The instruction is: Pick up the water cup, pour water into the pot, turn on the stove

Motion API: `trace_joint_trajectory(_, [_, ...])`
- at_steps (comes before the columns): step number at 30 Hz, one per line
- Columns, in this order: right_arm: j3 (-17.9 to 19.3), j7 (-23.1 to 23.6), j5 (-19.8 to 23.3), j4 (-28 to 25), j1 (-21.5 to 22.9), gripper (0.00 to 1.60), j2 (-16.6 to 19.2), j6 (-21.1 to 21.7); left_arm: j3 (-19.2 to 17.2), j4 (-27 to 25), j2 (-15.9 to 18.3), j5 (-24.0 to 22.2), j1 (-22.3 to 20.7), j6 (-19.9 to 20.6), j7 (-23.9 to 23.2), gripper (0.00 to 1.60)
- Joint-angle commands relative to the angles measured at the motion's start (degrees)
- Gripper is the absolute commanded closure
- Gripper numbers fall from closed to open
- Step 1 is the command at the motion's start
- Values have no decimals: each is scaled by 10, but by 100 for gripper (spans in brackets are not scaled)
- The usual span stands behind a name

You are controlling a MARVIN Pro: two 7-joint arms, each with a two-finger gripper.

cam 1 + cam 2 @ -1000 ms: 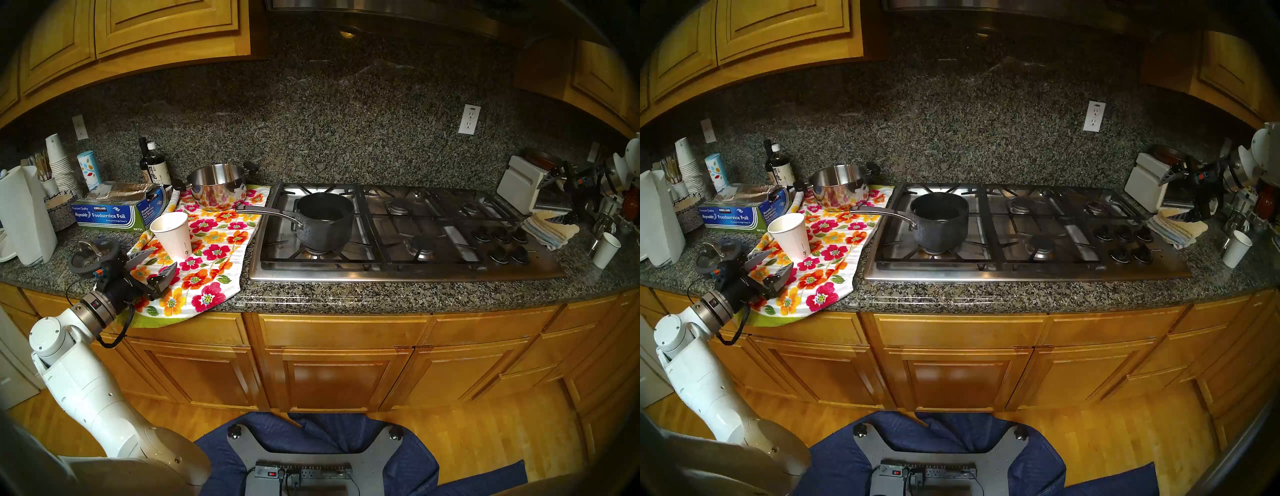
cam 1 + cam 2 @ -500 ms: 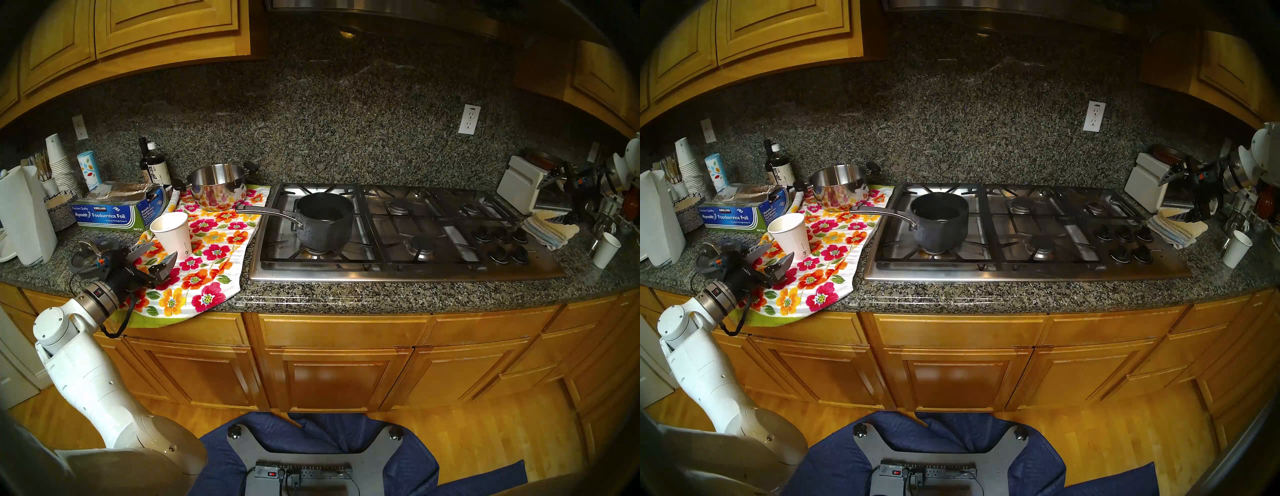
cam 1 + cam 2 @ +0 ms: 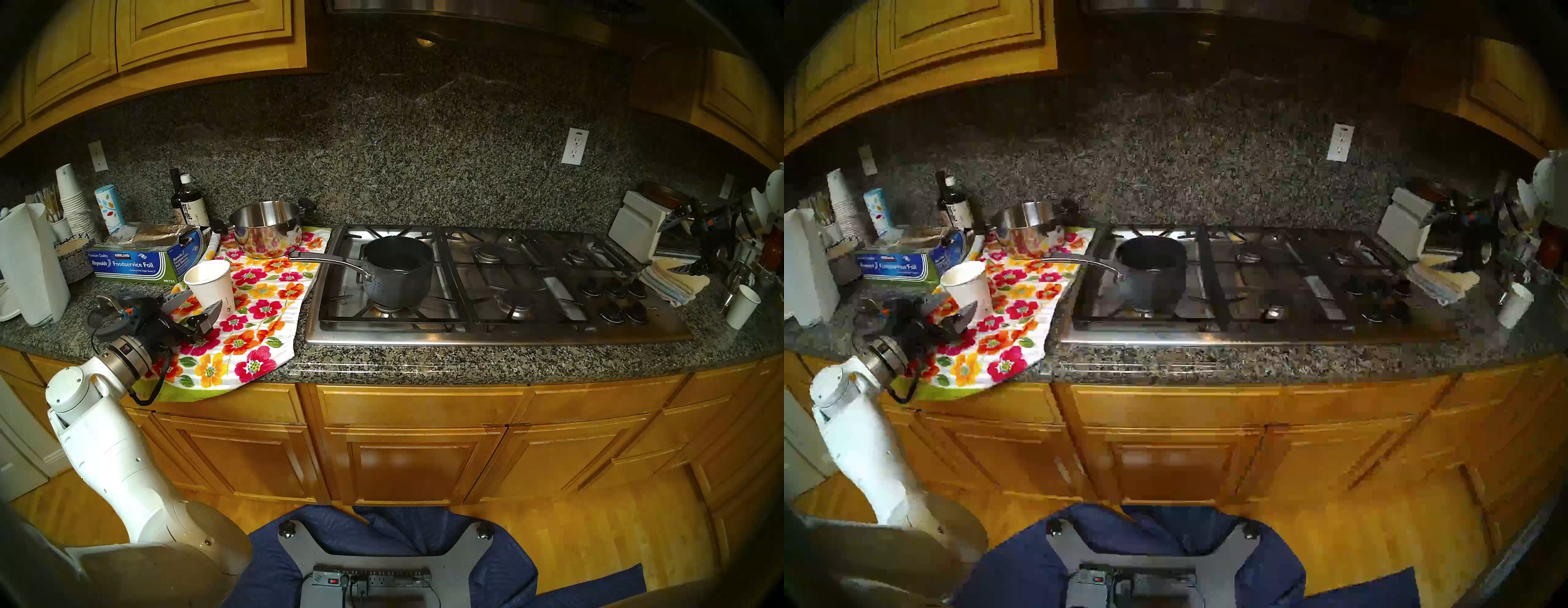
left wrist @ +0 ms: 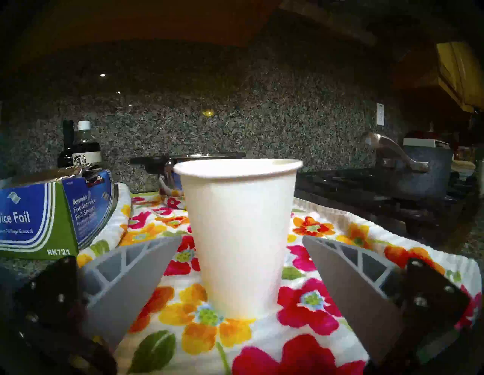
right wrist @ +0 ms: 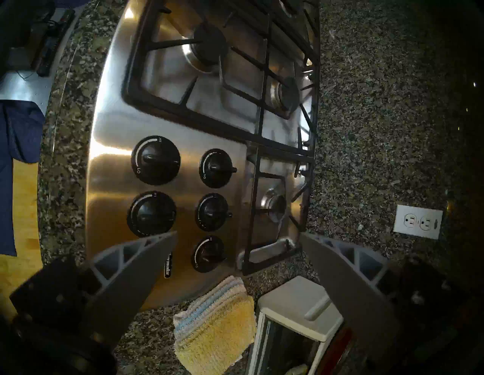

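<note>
Where floral towel point(image 4: 309, 301) lies: smooth tapered water cup point(image 4: 239, 230).

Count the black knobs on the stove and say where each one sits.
5. The knobs cluster at the stove's right end: two nearer the front edge, and three in the row behind. None seems hidden.

White water cup point(image 4: 239, 235) stood on a white towel point(image 3: 263, 314) printed with red, orange and yellow flowers, green leaves, lime edge. My left gripper point(image 4: 239, 275) had grey fingers point(image 4: 136, 275) on black mounts. Pot point(image 3: 399, 271) was dark grey-black. Stove point(image 3: 500, 331) was brushed steel, black grates, black knobs point(image 5: 155, 160). Worktop point(image 3: 466, 365) was speckled grey-black granite. Foil box point(image 3: 131, 265) blue and green.
</note>
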Motion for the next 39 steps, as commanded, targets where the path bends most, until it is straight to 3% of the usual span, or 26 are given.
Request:
trace_joint_trajectory(1, [4,-4,2,11,15,0,-5,-1,9,-6,3,-12,-23,-23,3,0])
trace_joint_trajectory(16, [4,-4,2,11,15,0,-5,-1,16,9,6,-13,-31,-58,22,0])
trace_joint_trajectory(39, [4,-4,2,11,15,0,-5,-1,30,47,17,-10,-47,-68,37,0])
